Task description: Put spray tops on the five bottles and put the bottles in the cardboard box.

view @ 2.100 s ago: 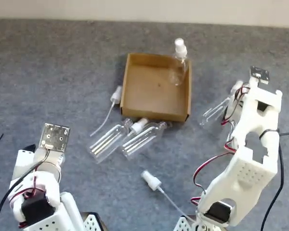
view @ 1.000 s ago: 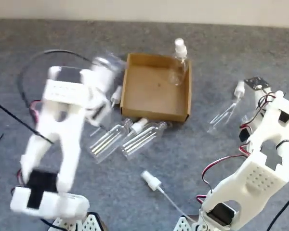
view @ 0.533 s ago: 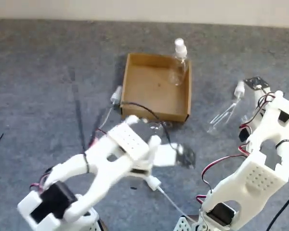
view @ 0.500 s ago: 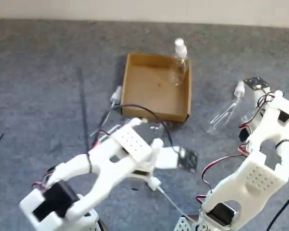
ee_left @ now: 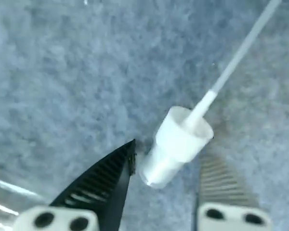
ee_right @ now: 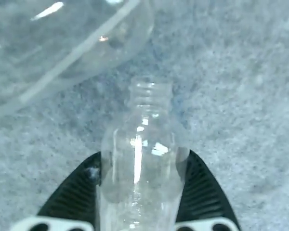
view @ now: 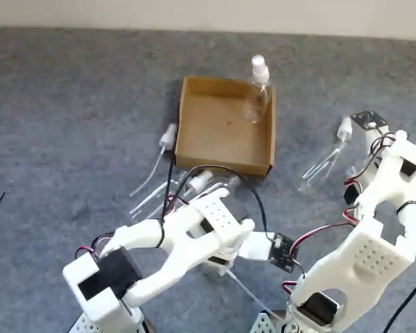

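Observation:
My left gripper (ee_left: 171, 153) is open low over the grey carpet, its fingers on either side of a loose white spray top (ee_left: 176, 139) whose tube runs away from it. From above, the left arm (view: 215, 222) lies across the table's middle, over that spray top (view: 225, 267). My right gripper (ee_right: 144, 156) is shut on a clear uncapped bottle (ee_right: 142, 144). Beside the right arm (view: 385, 180) lies a capped bottle (view: 326, 161). The cardboard box (view: 187, 125) has a capped bottle (view: 256, 94) leaning in its far right corner.
Clear bottles (view: 201, 184) lie at the box's near edge, partly hidden by the left arm. Another loose spray top (view: 165, 142) lies left of the box. Open carpet spreads to the left and beyond the box.
The left arm swung from the left side across the table's middle and came down over the loose spray top. The right arm has kept still for the last second.

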